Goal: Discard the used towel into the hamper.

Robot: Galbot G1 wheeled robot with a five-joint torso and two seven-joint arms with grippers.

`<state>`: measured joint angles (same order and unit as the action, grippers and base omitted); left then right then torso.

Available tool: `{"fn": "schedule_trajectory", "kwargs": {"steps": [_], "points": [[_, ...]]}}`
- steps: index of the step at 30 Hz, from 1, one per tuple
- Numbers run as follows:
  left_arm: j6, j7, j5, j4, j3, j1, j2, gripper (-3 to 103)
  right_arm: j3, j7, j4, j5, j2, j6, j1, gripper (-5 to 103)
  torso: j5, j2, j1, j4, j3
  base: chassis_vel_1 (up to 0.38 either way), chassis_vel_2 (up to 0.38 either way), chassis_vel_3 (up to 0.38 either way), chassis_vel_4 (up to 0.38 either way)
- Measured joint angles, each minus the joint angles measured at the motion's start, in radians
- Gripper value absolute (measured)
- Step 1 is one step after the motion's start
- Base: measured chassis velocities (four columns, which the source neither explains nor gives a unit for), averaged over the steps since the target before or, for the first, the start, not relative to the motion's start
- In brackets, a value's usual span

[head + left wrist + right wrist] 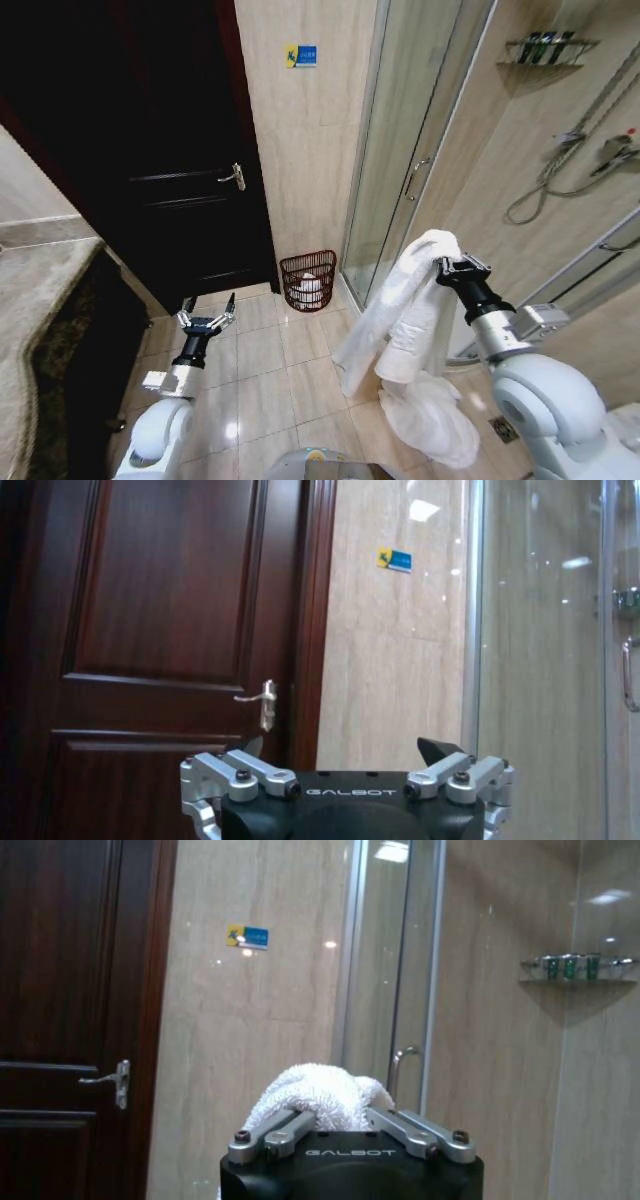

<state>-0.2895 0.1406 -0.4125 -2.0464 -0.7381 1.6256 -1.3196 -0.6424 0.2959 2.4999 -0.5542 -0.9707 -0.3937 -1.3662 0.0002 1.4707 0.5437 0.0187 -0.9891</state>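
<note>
Right gripper (447, 264) raised at chest height on the right, clamped on a white towel (405, 330); the cloth drapes down well below the arm, its tail near the tiled floor (270, 375). Left gripper (207, 310) held low on the left, fingers spread, holding nothing. Hamper (307, 281) stands ahead by the wall, between dark door (160, 150) and glass shower door (400, 150), something white inside.

Right gripper (342, 1119) clamps the white towel (312, 1095) before a tiled wall (250, 1027)
</note>
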Motion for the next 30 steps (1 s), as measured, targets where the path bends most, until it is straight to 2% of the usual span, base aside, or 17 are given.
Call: {"fn": "schedule_trajectory", "kwargs": {"steps": [16,23,30], "points": [[0.007,0.003,-0.002,-0.008,0.004,-0.001,-0.002,100,0.004,-0.01,0.0,0.009,-0.005,0.007,-0.006,4,-0.0001,0.0,0.0,-0.0002,0.0,0.088,0.082,-0.085,-0.076],[0.039,0.014,-0.003,-0.022,0.001,0.01,-0.001,100,0.002,-0.01,0.0,0.009,-0.006,0.01,-0.007,4,-0.0002,0.0,0.0,0.0001,0.0,0.066,0.067,-0.071,-0.074],[0.043,0.017,-0.003,-0.023,0.001,0.01,-0.002,100,0.002,-0.009,0.0,0.009,-0.008,0.011,-0.011,4,-0.0001,0.0,0.0,0.0,0.0,0.1,0.105,-0.061,-0.059]]}}
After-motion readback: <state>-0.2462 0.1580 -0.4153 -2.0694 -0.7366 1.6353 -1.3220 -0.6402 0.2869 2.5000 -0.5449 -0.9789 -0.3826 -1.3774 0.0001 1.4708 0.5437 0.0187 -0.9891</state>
